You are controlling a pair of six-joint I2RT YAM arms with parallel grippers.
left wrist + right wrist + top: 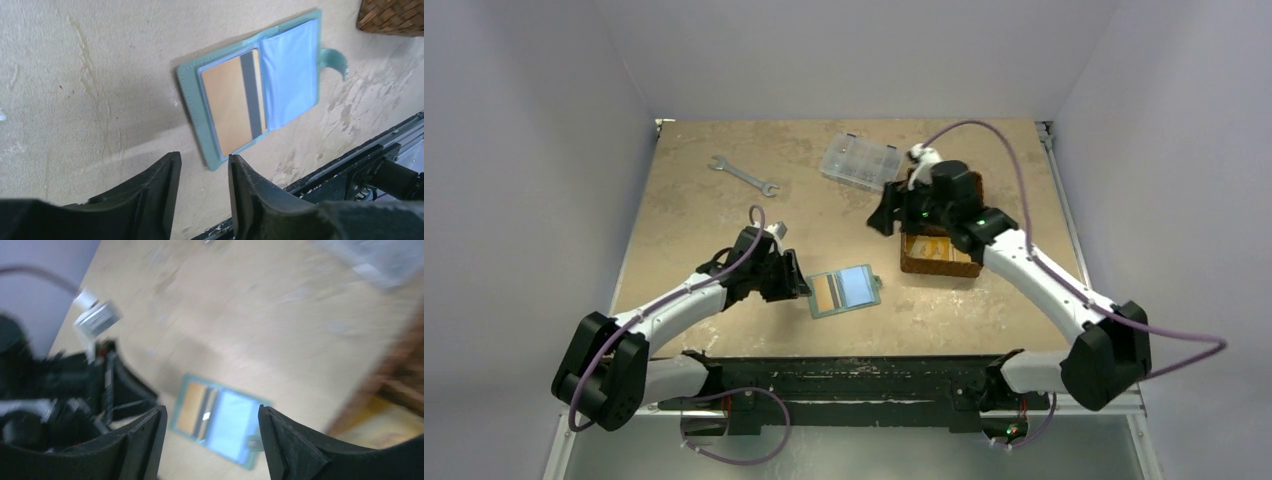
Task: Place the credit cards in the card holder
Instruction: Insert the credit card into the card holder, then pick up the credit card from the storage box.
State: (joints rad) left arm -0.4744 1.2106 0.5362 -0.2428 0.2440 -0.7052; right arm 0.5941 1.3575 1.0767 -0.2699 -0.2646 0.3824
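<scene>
The card holder [857, 286] lies open and flat on the table, sage-green with a pale blue pocket [290, 75]. An orange-gold credit card [227, 110] with a grey stripe sits inside its left clear pocket. My left gripper [202, 160] is open and empty, just off the holder's near left corner [799, 285]. My right gripper [211, 410] is open and empty, raised above the table beside the basket [886, 215]. It looks down on the card holder [235, 425] and the orange card [192, 407]. The right wrist view is blurred.
A brown woven basket [939, 262] stands to the right of the holder, with something flat and yellowish [395, 425] inside. A clear plastic compartment box [861, 162] and a wrench [744, 175] lie at the back. The black table edge rail [370, 150] runs close to the holder.
</scene>
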